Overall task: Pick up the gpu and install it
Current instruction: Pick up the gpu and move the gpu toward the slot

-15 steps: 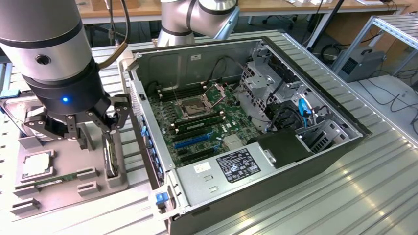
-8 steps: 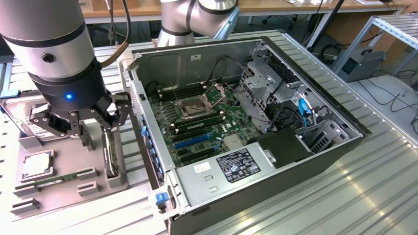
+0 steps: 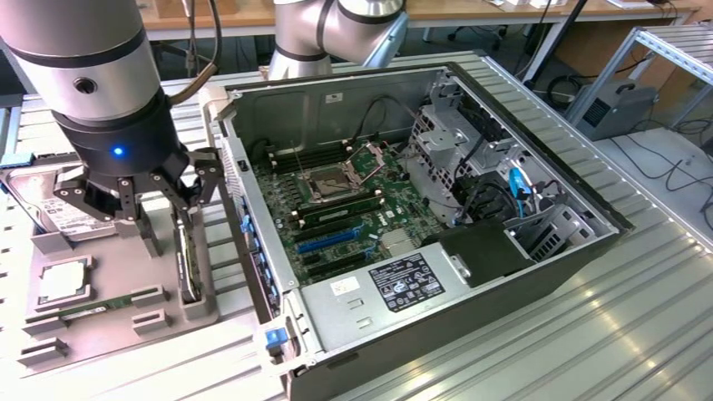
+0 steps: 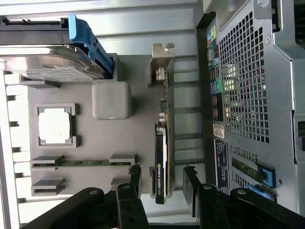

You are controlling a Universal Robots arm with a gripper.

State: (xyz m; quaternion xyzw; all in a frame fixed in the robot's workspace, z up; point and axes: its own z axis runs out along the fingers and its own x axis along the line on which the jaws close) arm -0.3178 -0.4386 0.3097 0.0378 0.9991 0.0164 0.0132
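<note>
One open gripper [image 4: 162, 171] hangs over the gpu [image 4: 161, 138], a finger [image 4: 135, 177] on either side. The card stands on edge in a grey parts tray [image 4: 95, 152] beside the open computer case [image 3: 468, 309]. Its white lettering reads NVIDIA QUADRO.

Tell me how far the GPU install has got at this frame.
Done: the arm is over the grey tray, with the open gripper straddling the gpu. In hand: nothing is gripped. The gpu stands on edge in its tray slot, with the jaws apart on either side of it. Left: the grasp, the lift and the seating in the open computer case.
</note>
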